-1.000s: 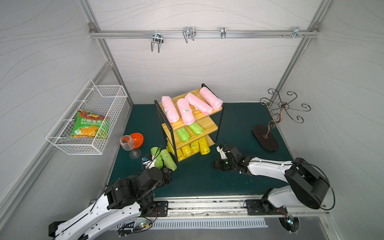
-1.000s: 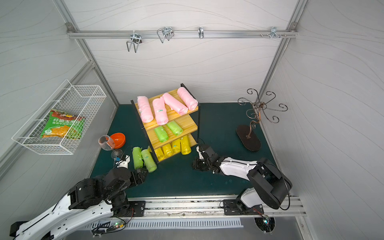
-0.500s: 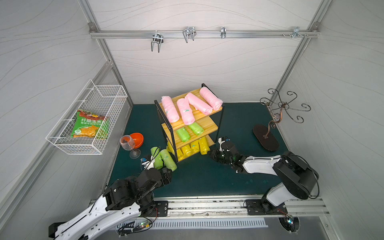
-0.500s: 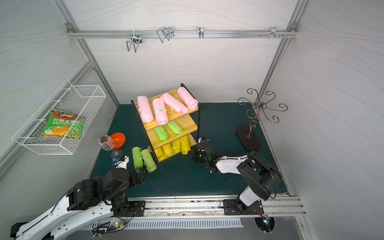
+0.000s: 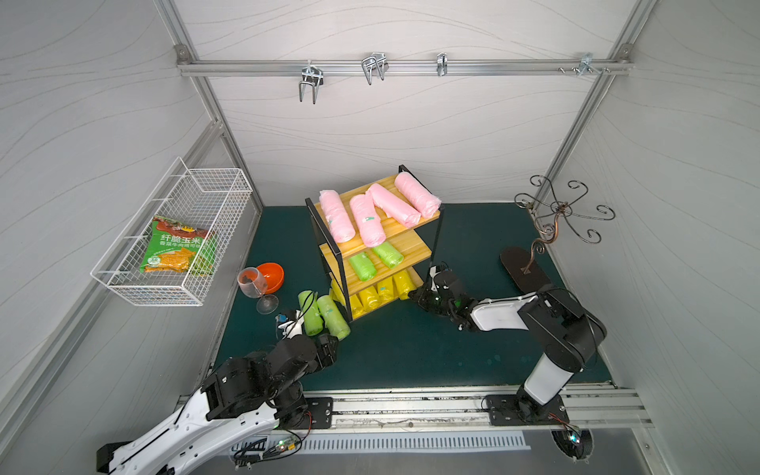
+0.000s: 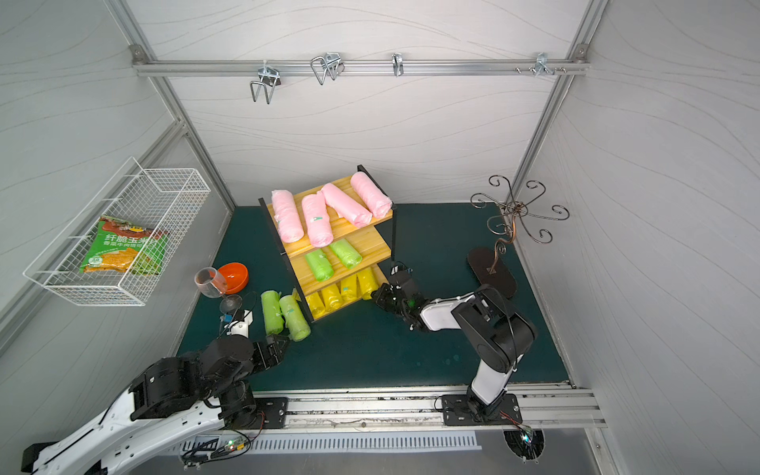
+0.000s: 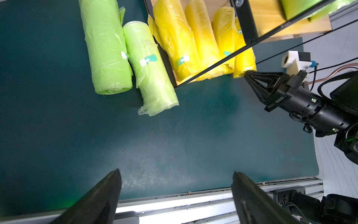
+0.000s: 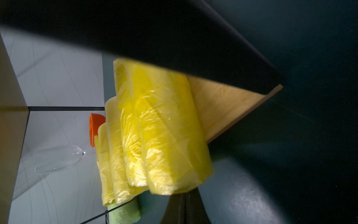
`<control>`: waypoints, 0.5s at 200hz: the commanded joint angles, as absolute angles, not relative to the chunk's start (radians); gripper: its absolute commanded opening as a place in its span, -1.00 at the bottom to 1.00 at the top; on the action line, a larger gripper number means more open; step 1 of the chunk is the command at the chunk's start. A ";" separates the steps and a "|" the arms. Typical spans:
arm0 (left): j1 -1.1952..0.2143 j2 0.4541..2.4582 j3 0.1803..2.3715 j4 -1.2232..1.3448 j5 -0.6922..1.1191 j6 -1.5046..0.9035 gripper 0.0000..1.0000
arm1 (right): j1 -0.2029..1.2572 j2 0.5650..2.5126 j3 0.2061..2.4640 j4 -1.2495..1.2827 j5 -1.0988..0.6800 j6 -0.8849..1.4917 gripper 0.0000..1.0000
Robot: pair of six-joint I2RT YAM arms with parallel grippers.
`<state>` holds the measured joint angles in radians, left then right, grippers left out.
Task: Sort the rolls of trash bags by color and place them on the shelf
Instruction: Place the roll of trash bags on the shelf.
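Note:
The shelf (image 5: 413,246) (image 6: 362,242) stands mid-mat. Several pink rolls (image 5: 367,220) lie on its top board, two green rolls (image 5: 362,266) on the middle one, and several yellow rolls (image 5: 384,290) (image 7: 174,38) on the bottom one. Two more green rolls (image 5: 310,312) (image 7: 105,46) lie on the mat against the shelf's left side. My left gripper (image 5: 329,347) (image 7: 176,171) hovers open and empty just short of their near ends. My right gripper (image 5: 415,296) (image 8: 183,195) is shut on nothing, its tip at the near end of the rightmost yellow roll (image 8: 164,126).
A white wire basket (image 5: 123,283) with a snack packet hangs on the left wall. A wine glass (image 5: 253,283) and an orange bowl (image 5: 273,273) stand left of the loose green rolls, a small white cabled part (image 5: 288,323) beside them. A curly metal stand (image 5: 526,269) is at the right.
My right gripper has slid forward across the mat up to the shelf's bottom tier, its arm folding behind it. The left arm has barely moved. The rightmost yellow roll has been pushed a little further in; the other rolls lie as before.

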<state>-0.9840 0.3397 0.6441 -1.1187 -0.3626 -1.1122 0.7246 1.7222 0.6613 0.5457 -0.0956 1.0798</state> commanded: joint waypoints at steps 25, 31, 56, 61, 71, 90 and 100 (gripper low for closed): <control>-0.980 0.345 0.656 -1.111 -0.377 -1.108 0.88 | 0.710 1.810 0.714 0.638 -0.123 1.076 -1.00; -0.980 0.345 0.656 -1.113 -0.379 -1.108 0.89 | 0.711 1.821 0.718 0.648 -0.124 1.081 -1.00; -0.980 0.348 0.660 -1.112 -0.381 -1.107 0.89 | 0.708 1.868 0.736 0.704 -0.149 1.095 -1.00; -0.980 0.347 0.660 -1.112 -0.381 -1.108 0.89 | 0.709 1.876 0.739 0.715 -0.157 1.098 -1.00; -0.980 0.349 0.660 -1.112 -0.380 -1.108 0.89 | 0.708 1.888 0.742 0.726 -0.170 1.099 -1.00; -0.980 0.354 0.661 -1.114 -0.379 -1.109 0.89 | 0.709 1.888 0.729 0.727 -0.177 1.103 -1.00; -0.980 0.356 0.661 -1.113 -0.380 -1.112 0.90 | 0.710 1.880 0.715 0.729 -0.181 1.107 -1.00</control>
